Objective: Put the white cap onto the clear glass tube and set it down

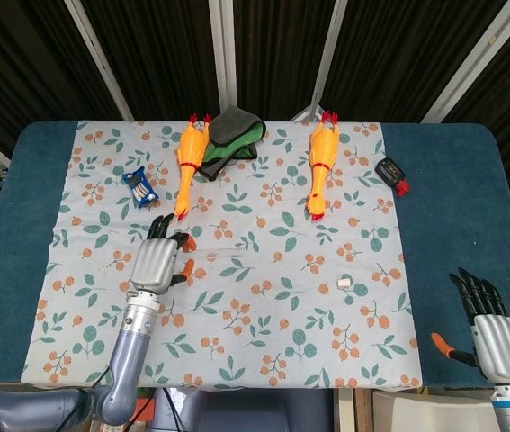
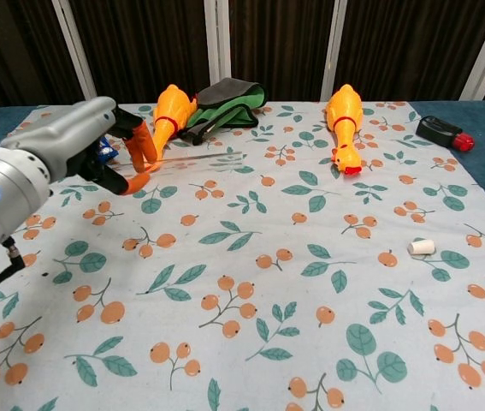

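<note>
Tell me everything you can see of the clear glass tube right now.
The clear glass tube is a thin, transparent rod, hard to make out against the floral tablecloth. The left hand pinches one end between orange fingertips and holds it roughly level above the cloth, its free end pointing to the robot's right, toward the table's middle. No cap is on it; the small white cap lies apart on the cloth.

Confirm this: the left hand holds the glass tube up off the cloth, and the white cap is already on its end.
Not quite. The left hand does hold the glass tube up, but the white cap lies alone on the cloth, far from the tube, as the chest view shows.
</note>
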`<action>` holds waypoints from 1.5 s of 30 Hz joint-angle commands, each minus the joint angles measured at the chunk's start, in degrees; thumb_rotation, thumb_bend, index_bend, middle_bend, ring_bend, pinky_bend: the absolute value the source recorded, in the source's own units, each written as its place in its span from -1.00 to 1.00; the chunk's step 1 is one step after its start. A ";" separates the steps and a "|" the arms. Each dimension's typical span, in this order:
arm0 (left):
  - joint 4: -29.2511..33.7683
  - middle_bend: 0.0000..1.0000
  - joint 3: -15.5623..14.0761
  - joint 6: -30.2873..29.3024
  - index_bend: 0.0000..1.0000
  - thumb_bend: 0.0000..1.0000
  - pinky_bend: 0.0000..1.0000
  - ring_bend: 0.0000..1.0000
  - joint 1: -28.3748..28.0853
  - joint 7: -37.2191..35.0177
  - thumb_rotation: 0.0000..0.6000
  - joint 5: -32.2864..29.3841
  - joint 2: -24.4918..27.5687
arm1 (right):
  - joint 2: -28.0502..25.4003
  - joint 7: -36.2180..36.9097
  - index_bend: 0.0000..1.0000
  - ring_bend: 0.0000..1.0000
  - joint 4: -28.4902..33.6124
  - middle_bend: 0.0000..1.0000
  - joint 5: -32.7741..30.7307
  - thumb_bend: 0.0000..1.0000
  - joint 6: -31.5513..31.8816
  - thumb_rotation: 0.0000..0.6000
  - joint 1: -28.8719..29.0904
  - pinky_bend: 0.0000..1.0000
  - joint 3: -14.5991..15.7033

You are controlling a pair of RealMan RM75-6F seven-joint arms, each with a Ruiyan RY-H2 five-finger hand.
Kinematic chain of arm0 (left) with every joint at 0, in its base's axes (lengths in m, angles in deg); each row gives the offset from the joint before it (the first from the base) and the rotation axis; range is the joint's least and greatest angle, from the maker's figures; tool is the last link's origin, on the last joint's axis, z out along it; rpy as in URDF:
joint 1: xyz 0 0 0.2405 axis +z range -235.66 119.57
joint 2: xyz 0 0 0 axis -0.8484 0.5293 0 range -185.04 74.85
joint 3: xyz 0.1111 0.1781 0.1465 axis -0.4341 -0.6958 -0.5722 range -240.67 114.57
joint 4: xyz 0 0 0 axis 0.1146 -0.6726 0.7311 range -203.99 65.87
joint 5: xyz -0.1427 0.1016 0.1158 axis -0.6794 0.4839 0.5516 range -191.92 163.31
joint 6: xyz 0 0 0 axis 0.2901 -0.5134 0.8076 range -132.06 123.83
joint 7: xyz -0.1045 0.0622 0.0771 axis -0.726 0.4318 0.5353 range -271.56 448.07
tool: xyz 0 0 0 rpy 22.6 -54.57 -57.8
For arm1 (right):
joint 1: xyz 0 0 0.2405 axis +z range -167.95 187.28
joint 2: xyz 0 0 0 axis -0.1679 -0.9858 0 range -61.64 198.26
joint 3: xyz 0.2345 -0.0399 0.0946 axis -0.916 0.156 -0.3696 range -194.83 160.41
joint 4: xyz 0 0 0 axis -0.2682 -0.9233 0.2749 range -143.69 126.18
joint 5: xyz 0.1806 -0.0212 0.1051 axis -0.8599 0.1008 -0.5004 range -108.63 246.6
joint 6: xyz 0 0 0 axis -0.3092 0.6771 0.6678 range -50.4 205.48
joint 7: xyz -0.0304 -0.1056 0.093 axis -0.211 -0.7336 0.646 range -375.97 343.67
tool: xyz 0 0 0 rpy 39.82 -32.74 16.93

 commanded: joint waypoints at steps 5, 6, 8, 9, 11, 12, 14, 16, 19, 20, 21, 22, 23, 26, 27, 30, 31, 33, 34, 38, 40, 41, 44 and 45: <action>0.19 0.23 -1.25 2.30 0.20 0.41 -1.00 -0.87 2.90 -12.18 1.00 6.01 7.95 | 0.92 -3.21 -1.00 -1.00 1.02 -1.00 -0.28 -0.47 -1.74 1.00 0.99 -1.00 -0.10; 0.01 0.23 -1.04 2.62 0.20 0.41 -1.00 -0.86 2.98 -13.71 1.00 6.45 8.58 | 1.23 -4.09 -0.98 -1.00 1.38 -1.00 -0.32 -0.47 -2.30 1.00 1.41 -1.00 -0.25; -0.21 0.23 -0.43 3.24 0.20 0.41 -1.00 -0.87 3.01 -16.45 1.00 7.17 9.85 | 1.96 -5.95 -0.90 -1.00 2.28 -1.00 -0.50 -0.47 -3.43 1.00 2.36 -1.00 -0.69; -0.23 0.23 -0.20 3.48 0.20 0.41 -1.00 -0.87 3.02 -17.54 1.00 7.52 10.41 | 2.39 -7.01 -0.86 -1.00 2.85 -1.00 -0.77 -0.47 -4.12 1.00 2.89 -1.00 -0.97; -0.20 0.23 0.14 3.77 0.20 0.41 -1.00 -0.86 3.05 -19.56 1.00 8.36 11.39 | 3.15 -8.77 -0.76 -1.00 3.90 -0.99 -1.52 -0.47 -5.59 1.00 3.88 -1.00 -1.46; -0.18 0.23 0.24 3.82 0.20 0.41 -1.00 -0.86 3.09 -20.35 1.00 8.77 11.80 | 3.54 -9.50 -0.70 -1.00 4.39 -0.98 -2.02 -0.47 -6.50 1.00 4.46 -1.00 -1.74; -0.12 0.23 0.29 3.93 0.20 0.41 -1.00 -0.87 3.25 -22.54 1.00 10.08 13.03 | 4.70 -11.81 -0.64 -1.00 5.69 -0.95 -4.08 -0.47 -9.55 1.00 6.48 -1.00 -2.90; 0.04 0.23 0.21 4.00 0.20 0.41 -1.00 -0.86 3.46 -24.42 1.00 11.18 14.12 | 5.70 -13.98 -0.56 -1.00 6.30 -0.90 -5.97 -0.47 -11.94 1.00 8.30 -1.00 -4.06; 0.27 0.23 0.16 3.97 0.20 0.41 -1.00 -0.87 3.79 -26.68 1.00 12.29 15.45 | 7.37 -17.00 -0.49 -1.00 5.74 -0.87 -7.87 -0.47 -15.07 1.00 11.14 -1.00 -5.62; 0.32 0.23 0.13 4.01 0.20 0.41 -1.00 -0.87 3.88 -27.26 1.00 12.54 15.83 | 7.98 -17.92 -0.49 -1.00 5.25 -0.87 -8.46 -0.47 -16.13 1.00 12.12 -1.00 -6.09; 0.35 0.23 0.11 4.05 0.20 0.41 -1.00 -0.87 3.93 -27.58 1.00 12.67 16.09 | 8.33 -18.38 -0.48 -1.00 4.93 -0.87 -8.90 -0.47 -16.70 1.00 12.63 -1.00 -6.34; 0.40 0.23 0.07 4.18 0.21 0.41 -1.00 -0.87 3.97 -28.02 1.00 12.85 16.45 | 8.88 -18.99 -0.46 -1.00 4.32 -0.86 -9.54 -0.47 -17.78 1.00 13.50 -1.00 -6.65; 0.41 0.23 0.03 4.30 0.21 0.41 -1.00 -0.86 3.98 -28.33 1.00 12.97 16.70 | 9.24 -19.35 -0.44 -1.00 3.84 -0.86 -9.99 -0.47 -18.60 1.00 14.11 -1.00 -6.83; 0.38 0.23 -0.12 4.75 0.21 0.41 -1.00 -0.86 3.93 -29.32 1.00 13.46 17.47 | 10.77 -20.32 -0.38 -1.00 1.29 -0.84 -11.69 -0.47 -21.37 1.00 16.29 -1.00 -7.40; 0.39 0.23 -0.14 4.84 0.21 0.41 -1.00 -0.86 3.92 -29.60 1.00 13.54 17.59 | 11.28 -20.65 -0.36 -1.00 0.34 -0.84 -12.23 -0.47 -22.28 1.00 16.93 -1.00 -7.45; 0.32 0.23 -0.18 5.08 0.21 0.41 -1.00 -0.87 3.76 -30.08 1.00 13.75 17.69 | 12.74 -21.14 -0.31 -1.00 -2.33 -0.81 -13.40 -0.47 -24.06 1.00 18.37 -1.00 -7.48; 0.26 0.23 -0.19 5.11 0.21 0.41 -1.00 -0.87 3.72 -30.19 1.00 13.79 17.64 | 13.05 -21.23 -0.30 -1.00 -2.96 -0.81 -13.63 -0.47 -24.47 1.00 18.65 -1.00 -7.43; 0.07 0.23 -0.28 5.25 0.21 0.41 -1.00 -0.86 3.59 -30.27 1.00 13.82 17.41 | 13.95 -21.14 -0.27 -1.00 -4.58 -0.79 -14.07 -0.47 -25.26 1.00 19.36 -1.00 -7.33; -0.02 0.23 -0.33 5.31 0.21 0.41 -1.00 -0.86 3.53 -30.18 1.00 13.77 17.26 | 14.38 -21.13 -0.26 -1.00 -5.41 -0.79 -14.24 -0.47 -25.64 1.00 19.68 -1.00 -7.23; -0.25 0.23 -0.50 5.57 0.21 0.41 -1.00 -0.87 3.34 -29.85 1.00 13.37 16.57 | 16.01 -21.26 -0.24 -1.00 -8.57 -0.79 -14.53 -0.47 -26.90 1.00 21.02 -1.00 -6.94; -0.26 0.23 -0.53 5.57 0.21 0.41 -1.00 -0.86 3.29 -29.74 1.00 13.21 16.28 | 16.89 -21.27 -0.22 -1.00 -10.18 -0.78 -14.31 -0.47 -27.26 1.00 21.74 -1.00 -6.90; -0.26 0.23 -0.56 5.53 0.21 0.41 -1.00 -0.87 3.26 -29.62 1.00 13.21 16.16 | 17.29 -21.12 -0.21 -1.00 -10.81 -0.77 -14.30 -0.47 -27.45 1.00 22.06 -1.00 -6.93; -0.25 0.23 -0.45 5.43 0.21 0.41 -1.00 -0.87 3.11 -29.28 1.00 13.18 15.91 | 18.48 -20.76 -0.19 -1.00 -12.29 -0.76 -14.32 -0.47 -27.98 1.00 23.11 -1.00 -7.15; -0.23 0.23 -0.37 5.40 0.21 0.41 -1.00 -0.87 3.05 -29.22 1.00 13.15 15.86 | 18.80 -20.77 -0.18 -1.00 -12.63 -0.76 -14.29 -0.47 -28.10 1.00 23.39 -1.00 -7.21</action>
